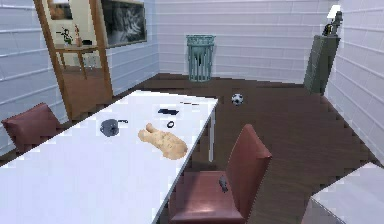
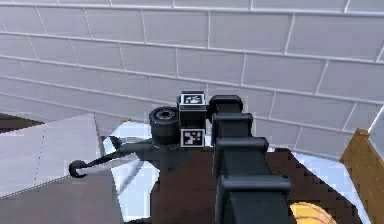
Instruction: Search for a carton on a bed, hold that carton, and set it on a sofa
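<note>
1. The step in hand is the search. Ahead stands a white worktop (image 1: 70,175) with a red-brown chair (image 1: 225,180) beside it. I cannot tell where the carton is, and I judge its bed to be in another room.
2. The hand (image 2: 80,168) hangs by a grey slab (image 2: 40,150). Its fingers are spread, and it holds nothing.
3. Turn the base slowly, clear of that chair, and scan for a way out.

A black, square-sectioned arm (image 2: 238,165) made of nested, ribbed blocks. The gripper (image 2: 95,158) has a dark round body just behind its two fingers (image 2: 100,163), which are thin dark rods, one tipped with a small ring. Behind that body, away from the fingers, two white squares (image 2: 191,100) bear black marks.
</note>
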